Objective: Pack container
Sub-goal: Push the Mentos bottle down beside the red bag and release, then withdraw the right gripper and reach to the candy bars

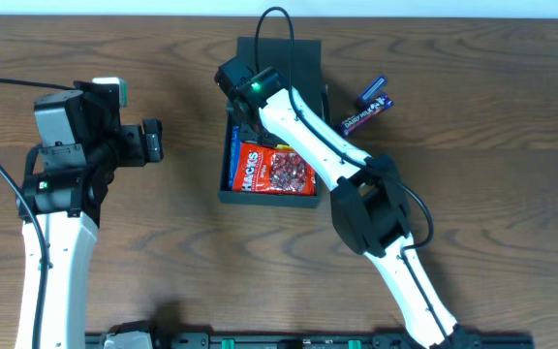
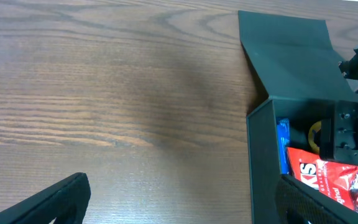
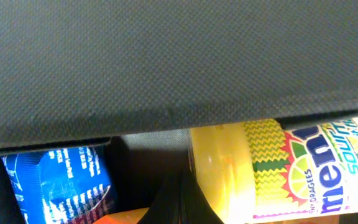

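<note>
The right arm [image 1: 308, 136] is leaning into the box [image 1: 303, 58], upper centre of the surface [image 1: 163, 242] — packing is under way. Whether the right jaws are pinching anything, I cannot tell; the left jaws are hanging spread. Next: likely fetching the purple bars [image 1: 371, 105] beside the box.

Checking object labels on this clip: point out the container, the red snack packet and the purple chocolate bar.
container [image 1: 303, 60], overhead view, on its open lid flap.
red snack packet [image 1: 269, 170], overhead view, middle of its face, inside the container.
purple chocolate bar [image 1: 367, 115], overhead view, middle of its wrapper, outside the container.
</note>
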You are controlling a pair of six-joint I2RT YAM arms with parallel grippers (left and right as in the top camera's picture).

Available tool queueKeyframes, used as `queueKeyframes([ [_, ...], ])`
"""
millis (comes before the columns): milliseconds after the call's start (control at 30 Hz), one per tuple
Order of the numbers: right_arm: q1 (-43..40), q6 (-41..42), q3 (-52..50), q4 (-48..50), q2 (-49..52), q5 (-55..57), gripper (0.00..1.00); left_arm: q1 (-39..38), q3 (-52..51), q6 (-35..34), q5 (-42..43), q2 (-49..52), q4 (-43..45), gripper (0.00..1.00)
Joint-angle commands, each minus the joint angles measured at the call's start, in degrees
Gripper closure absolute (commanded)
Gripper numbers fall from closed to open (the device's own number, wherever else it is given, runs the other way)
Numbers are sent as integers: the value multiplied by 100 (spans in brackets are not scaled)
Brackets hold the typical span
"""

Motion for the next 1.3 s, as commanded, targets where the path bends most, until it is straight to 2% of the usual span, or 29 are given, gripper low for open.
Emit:
queueKeyframes([
  [0, -7, 85, -4, -20, 37, -79, 98, 22, 164, -28, -37, -55, -11, 5],
  [167, -61, -79, 223, -4, -149, -684, 98, 22, 164, -28, -37, -55, -11, 5],
  [633, -632, -1036, 608, 289, -1290, -481, 98, 22, 164, -26, -37, -55, -11, 5],
  [800, -1054, -1335, 608, -55, -1320, -487, 85, 22, 164, -28, -39, -55, -11, 5],
  [833, -1113, -1335, 608, -133, -1320, -487, 79, 22, 164, -26, -37, -55, -11, 5],
  [867, -1163, -1340, 608, -203, -1320, -479, 67, 22, 164, -26, -37, -55, -11, 5],
  [933, -1287, -1298, 608, -236, -1318, -378, 79, 22, 164, -26, -37, -55, -11, 5],
  [967, -1340, -1204, 608, -234, -1318, -319, 82, 22, 164, -28, -37, -55, -11, 5],
  [1033, -1482, -800, 608, -227, -1318, -92, 79, 22, 164, -28, -37, -55, -11, 5],
  [1100, -1633, -509, 605, -214, -1311, 125, 68, 22, 164, -28, -37, -55, -11, 5],
  [1267, -2031, -350, 597, 48, -1185, 136, 69, 22, 164, -28, -37, -55, -9, 5],
])
